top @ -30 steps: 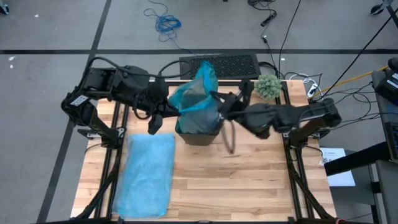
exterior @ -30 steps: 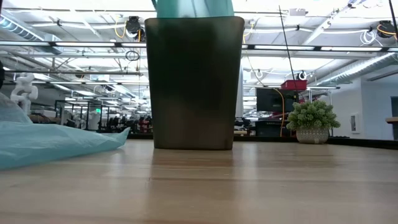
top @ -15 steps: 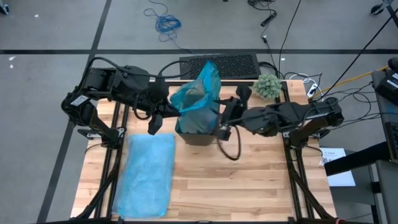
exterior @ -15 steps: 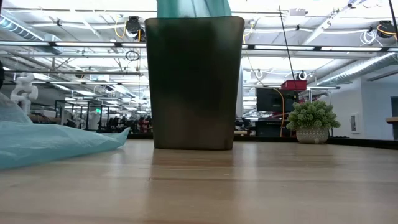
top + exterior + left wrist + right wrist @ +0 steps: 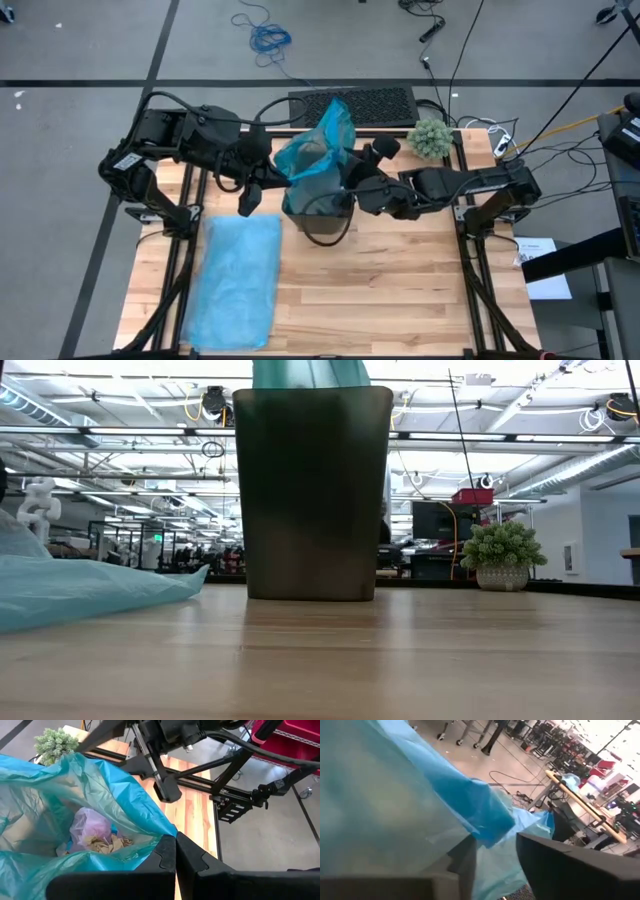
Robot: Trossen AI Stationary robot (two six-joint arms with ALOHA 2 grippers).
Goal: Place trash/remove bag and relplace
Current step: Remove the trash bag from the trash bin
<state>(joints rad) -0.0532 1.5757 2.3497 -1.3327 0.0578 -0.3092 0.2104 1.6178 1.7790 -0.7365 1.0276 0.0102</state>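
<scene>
blue bag (image 5: 312, 150) rim pinched by left claw (image 5: 175, 851); right claw (image 5: 490, 851) spread at its edge.

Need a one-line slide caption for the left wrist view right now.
Left gripper shut on the blue bag's rim, trash visible inside, right arm across the bin.

1. Worktop (image 5: 400, 290): pale wooden butcher-block surface, set in a black frame, with grey floor around it.
2. Dark bin (image 5: 311, 500): stands upright on the worktop toward its far edge, near the middle; lined with a blue bag (image 5: 318, 150) that rises above the rim.
3. Spare blue bag (image 5: 238, 280): lies flat along the worktop's left side, just beside the bin.
4. Small potted green plant (image 5: 432, 138): stands at the far right corner, apart from the bin.
</scene>
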